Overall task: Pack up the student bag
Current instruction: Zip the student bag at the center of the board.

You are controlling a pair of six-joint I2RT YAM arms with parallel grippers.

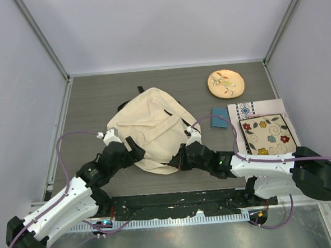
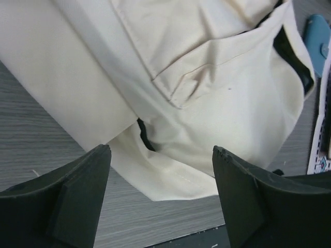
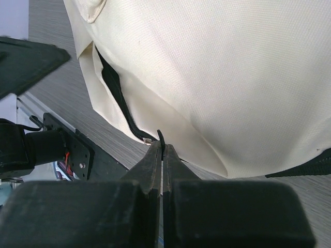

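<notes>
Student bag (image 1: 149,128): right pincer (image 3: 161,148) clamped on its zipper pull (image 3: 161,136); left pincer (image 2: 160,151) wide open, empty.

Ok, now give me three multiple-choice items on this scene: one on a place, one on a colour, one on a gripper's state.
1. Where does the round embroidered disc lie relative to the student bag?
A. Beyond it, to the right
B. Under it
C. Nearer than it, to the left

2. What colour is the small flat item between the bag and the floral mat?
A. Red
B. Teal
C. Yellow

3. Which gripper is shut?
A. Left only
B. Right only
C. Both

Answers:
1 A: the top view shows the disc past the bag, toward the right wall.
2 B: it shows teal in the top view.
3 B: the right gripper has its fingers pressed together on a small black tab by the bag's zip. The left gripper has its fingers wide apart.
</notes>
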